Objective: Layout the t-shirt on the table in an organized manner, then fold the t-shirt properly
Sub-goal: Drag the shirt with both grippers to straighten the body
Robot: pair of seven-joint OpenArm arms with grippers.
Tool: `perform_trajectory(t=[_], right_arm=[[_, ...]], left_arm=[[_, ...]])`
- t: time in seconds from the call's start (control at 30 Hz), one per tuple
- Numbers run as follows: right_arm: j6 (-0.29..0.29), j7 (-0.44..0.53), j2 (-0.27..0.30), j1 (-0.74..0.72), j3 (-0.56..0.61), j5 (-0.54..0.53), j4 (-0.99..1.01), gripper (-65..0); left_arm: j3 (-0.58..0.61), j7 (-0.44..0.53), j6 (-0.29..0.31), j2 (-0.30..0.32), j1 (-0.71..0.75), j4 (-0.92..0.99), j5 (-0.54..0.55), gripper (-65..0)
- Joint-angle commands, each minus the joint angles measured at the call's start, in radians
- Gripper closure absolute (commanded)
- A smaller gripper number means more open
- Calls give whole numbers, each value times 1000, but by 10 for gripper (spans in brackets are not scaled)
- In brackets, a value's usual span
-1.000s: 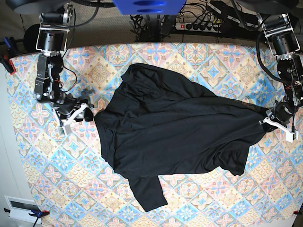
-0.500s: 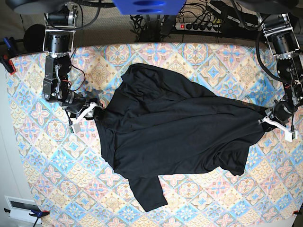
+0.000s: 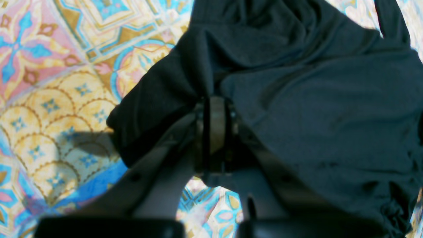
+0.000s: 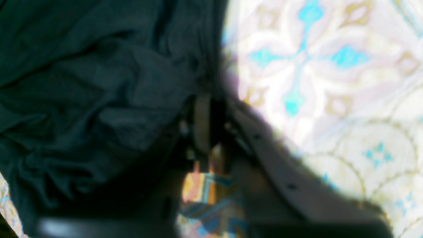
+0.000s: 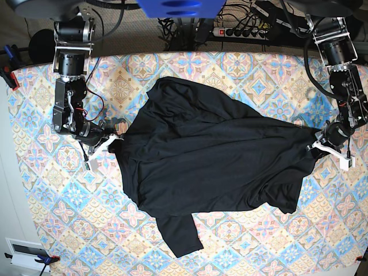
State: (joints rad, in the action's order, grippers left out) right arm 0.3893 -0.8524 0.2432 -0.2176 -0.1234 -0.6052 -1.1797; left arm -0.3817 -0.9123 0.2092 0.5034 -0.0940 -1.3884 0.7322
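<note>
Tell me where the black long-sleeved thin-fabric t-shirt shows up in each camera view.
Base: the black thin-fabric t-shirt sprawls across the centre.
Left wrist: it fills the upper right.
Right wrist: it fills the left half.
Shared landmark: the pastel diamond-tiled table cloth.

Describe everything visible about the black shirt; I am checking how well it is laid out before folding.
The plain black thin-fabric t-shirt lies spread but rumpled across the middle of the pastel diamond-tiled table, with diagonal creases and no print. One long sleeve sticks out toward the near edge; the top part is bunched toward the far side. The left claw is shut on its edge at one side, the right claw pinches the opposite edge, and fabric gathers into folds at both grips. It is not yet flat.
</note>
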Motion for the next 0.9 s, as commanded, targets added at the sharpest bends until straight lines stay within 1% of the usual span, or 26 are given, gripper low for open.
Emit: perform_trajectory(t=[0.0,0.03,0.1,0.2,0.23,0.3,0.33,0.4,0.47,0.53,0.6,0.67,0.73,0.8,0.87], right_arm=[[6,17,11,-24,-6,-12,-16,-5],[6,17,17,-24,-19,-12,-16,-7],[6,17,49,-27,-100,-11,-15,0],[6,17,80,-29,-195,-9,8,0],[6,17,98,-29,-221,-9,33,0],[6,26,146,-29,-264,-9,102,0],[6,46,170,-29,-275,-9,133,0],[6,95,233,-30,-282,-9,195,0],[6,147,287,-30,-284,-9,254,0],[4,193,322,-61,-284,-8,304,0],[4,223,333,-119,-282,-3,357,0],[4,241,345,-164,-282,57,387,0],[4,276,347,-177,-284,129,392,0],[4,305,347,-179,-284,198,392,0],[4,310,345,-179,-287,248,390,0]], left_arm=[[10,20,6,14,-19,-15,14,0],[25,22,6,11,-20,-15,14,0],[66,35,6,11,-20,-15,14,0],[143,109,5,11,-19,-12,13,0],[171,129,5,11,-19,-12,3,0],[223,160,5,11,-19,-12,-50,0],[243,169,5,10,-19,-12,-78,0],[270,189,5,-22,-19,-12,-136,-1],[272,193,5,-55,-20,-10,-199,-9],[272,195,5,-94,-20,-10,-256,-47],[272,190,5,-130,-20,-10,-299,-102],[272,189,5,-153,-22,-10,-329,-159],[277,189,5,-162,-36,-9,-331,-208],[307,187,5,-165,-59,22,-329,-246],[324,195,5,-165,-85,77,-328,-273]])
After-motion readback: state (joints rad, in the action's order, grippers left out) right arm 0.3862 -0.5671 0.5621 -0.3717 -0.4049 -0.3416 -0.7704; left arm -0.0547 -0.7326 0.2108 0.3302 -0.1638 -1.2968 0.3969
